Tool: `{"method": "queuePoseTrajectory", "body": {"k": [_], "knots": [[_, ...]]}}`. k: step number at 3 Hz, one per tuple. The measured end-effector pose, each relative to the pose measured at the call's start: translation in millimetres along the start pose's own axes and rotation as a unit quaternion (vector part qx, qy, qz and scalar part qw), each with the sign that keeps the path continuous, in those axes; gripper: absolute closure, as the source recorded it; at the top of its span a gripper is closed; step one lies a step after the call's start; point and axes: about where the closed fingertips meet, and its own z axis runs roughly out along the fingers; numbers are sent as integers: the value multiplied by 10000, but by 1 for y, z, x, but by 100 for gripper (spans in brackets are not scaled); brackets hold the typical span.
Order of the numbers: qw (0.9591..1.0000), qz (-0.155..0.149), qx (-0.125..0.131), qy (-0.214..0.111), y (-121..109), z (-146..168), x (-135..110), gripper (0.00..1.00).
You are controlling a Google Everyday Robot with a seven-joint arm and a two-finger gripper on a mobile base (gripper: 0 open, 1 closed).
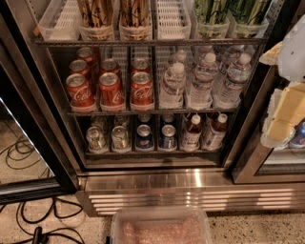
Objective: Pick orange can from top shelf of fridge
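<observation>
Two orange cans, tan with dark streaks, stand side by side in white slotted bins at the top of the view, one on the left (95, 12) and one on the right (135, 12). Their tops are cut off by the frame. The bins sit on the top shelf (152, 42), a thin wire rack in the fridge (190, 188). An empty bin (171, 19) is right of the orange cans. My gripper (285, 112), cream and white, hangs at the far right edge, in front of the fridge frame, lower than the orange cans and well right of them.
Tall green-patterned cans (212, 12) fill the top-right bins. Red cola cans (112, 88) and water bottles (205, 78) are on the middle rack, small cans and bottles below. A clear plastic tub (161, 228) sits on the floor in front. Cables (40, 217) lie at lower left beside the open door (26, 138).
</observation>
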Motion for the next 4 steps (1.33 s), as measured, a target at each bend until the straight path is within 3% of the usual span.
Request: {"method": "queuePoseTrajectory", "body": {"k": [2, 3, 4], "knots": [[9999, 43, 99, -114, -1, 2, -12, 0], [9989, -60, 184, -422, -2, 1, -55, 0], [9989, -60, 184, -422, -2, 1, -55, 0]]}}
